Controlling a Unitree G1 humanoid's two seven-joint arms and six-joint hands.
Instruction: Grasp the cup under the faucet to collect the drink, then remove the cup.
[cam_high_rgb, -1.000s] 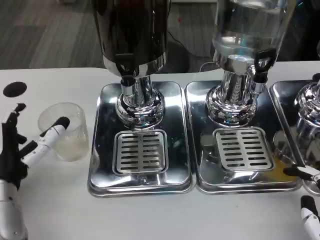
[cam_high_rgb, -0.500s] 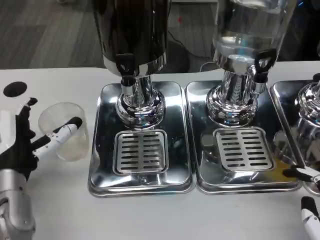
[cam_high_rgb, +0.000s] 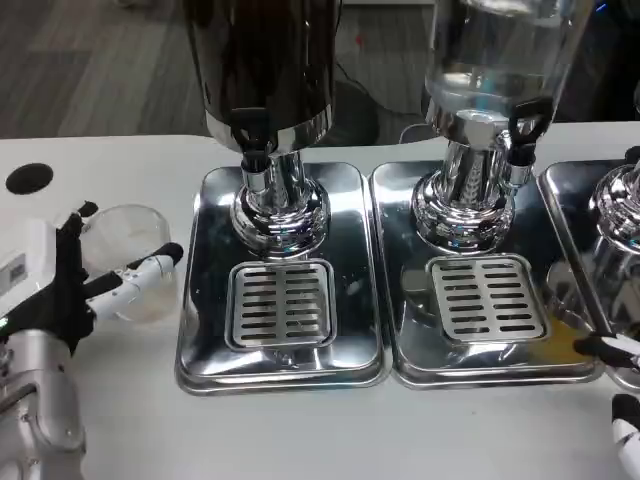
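A clear plastic cup (cam_high_rgb: 135, 262) stands upright on the white table, left of the left drip tray (cam_high_rgb: 205, 330). My left hand (cam_high_rgb: 62, 285) is against the cup's left side. One finger (cam_high_rgb: 145, 272) lies across the cup's front and the thumb (cam_high_rgb: 78, 218) sits by its far left rim; a firm grip is not evident. The dark dispenser's faucet (cam_high_rgb: 254, 150) hangs above the grate (cam_high_rgb: 280, 303), with nothing under it. My right hand (cam_high_rgb: 618, 385) shows at the bottom right corner with fingers apart, holding nothing.
A second dispenser with a clear tank (cam_high_rgb: 490, 70) stands on the middle tray (cam_high_rgb: 395, 340), its tap (cam_high_rgb: 522, 140) over another grate (cam_high_rgb: 487, 298). Part of a third tray (cam_high_rgb: 560, 215) lies at the right edge. A black disc (cam_high_rgb: 28, 178) marks the table far left.
My left hand has moved right and closed in around the cup, its finger now lower across the cup's front. The cup stays in place. The right hand has barely moved.
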